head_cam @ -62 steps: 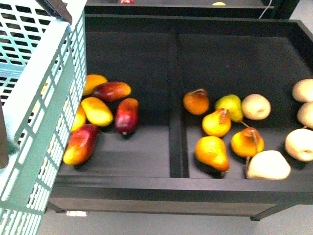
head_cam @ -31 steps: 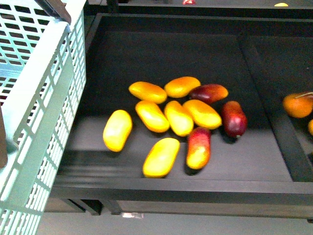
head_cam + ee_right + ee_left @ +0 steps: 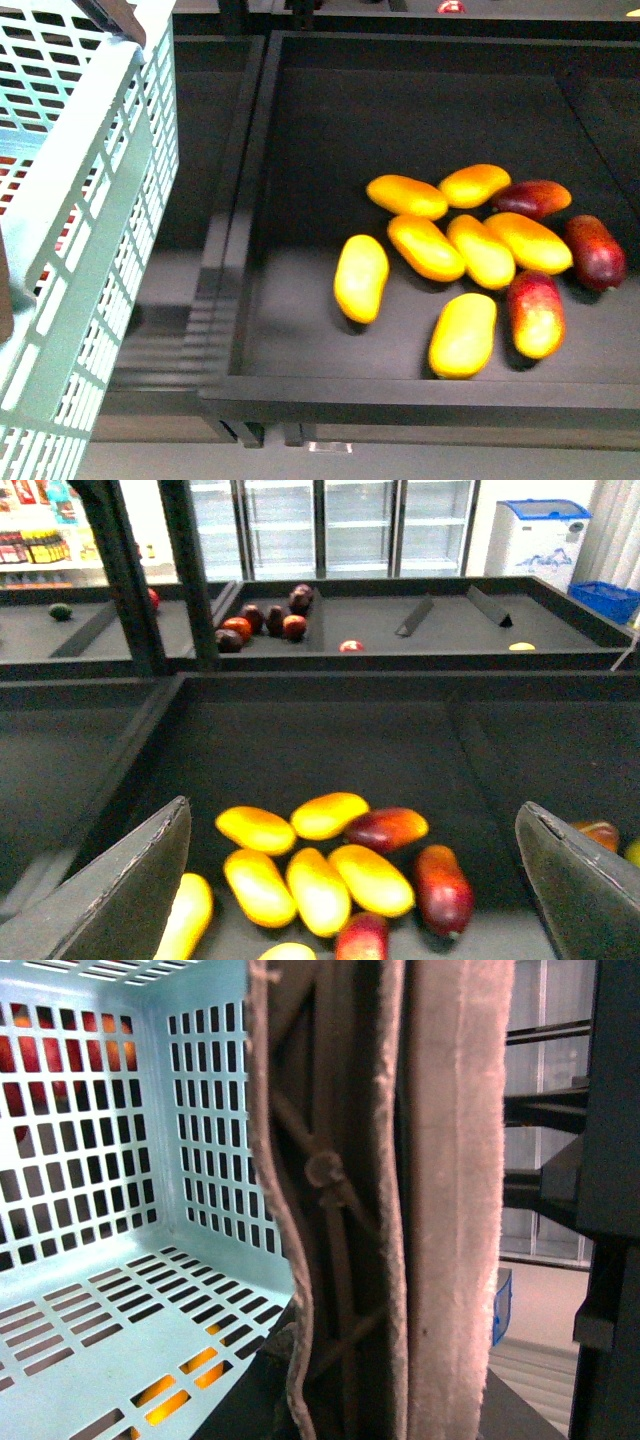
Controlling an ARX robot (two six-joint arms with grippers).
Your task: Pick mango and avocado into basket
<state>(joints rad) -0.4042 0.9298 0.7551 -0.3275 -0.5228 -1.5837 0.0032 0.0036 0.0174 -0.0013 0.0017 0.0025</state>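
Right end effector (image 3: 352, 810) hung released above the black desk (image 3: 310, 130), fingers wide apart with nothing between them, over a cluster (image 3: 485, 250) of yellow and red-blushed fruit. One yellow mango (image 3: 361, 278) lay on its own just left of that cluster, well apart from the teal basket (image 3: 90, 150), which stood at the robot's left beyond the desk's raised edge. Left end effector: clenched or released could not be told, its wrist view being filled by the basket's brown handle (image 3: 450, 1160) and slotted walls.
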